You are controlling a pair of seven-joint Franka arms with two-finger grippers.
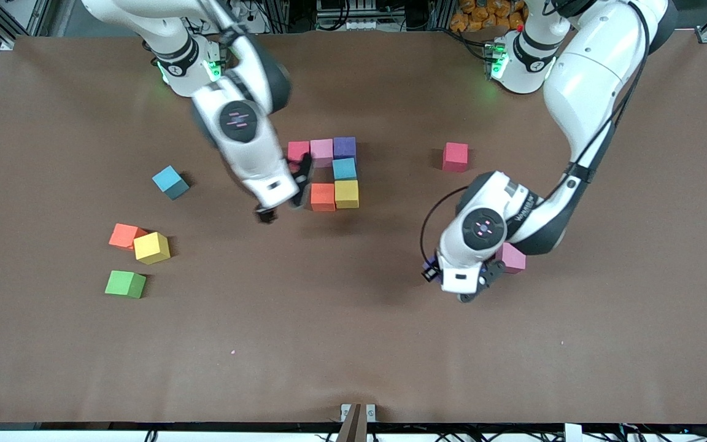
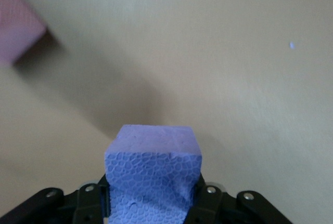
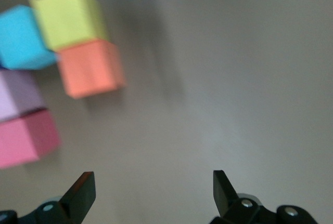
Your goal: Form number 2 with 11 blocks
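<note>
My left hand (image 2: 151, 203) is clenched on a purple block (image 2: 153, 169), just beside a pink block (image 1: 512, 258), well toward the left arm's end of the surface (image 1: 353, 344) from the half-built number 2 (image 1: 329, 172). The block looks like light, slightly squashy foam, so a grip on flat opposite faces should suit. My right hand (image 3: 151, 193) hangs released beside the number 2.

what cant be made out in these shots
- Front view: left gripper hides the purple block it holds, and partly covers a pink block.
- Right wrist view: the digit's cubes are blurred and cut by the edge.
- Front view: right gripper is motion-blurred.
</note>
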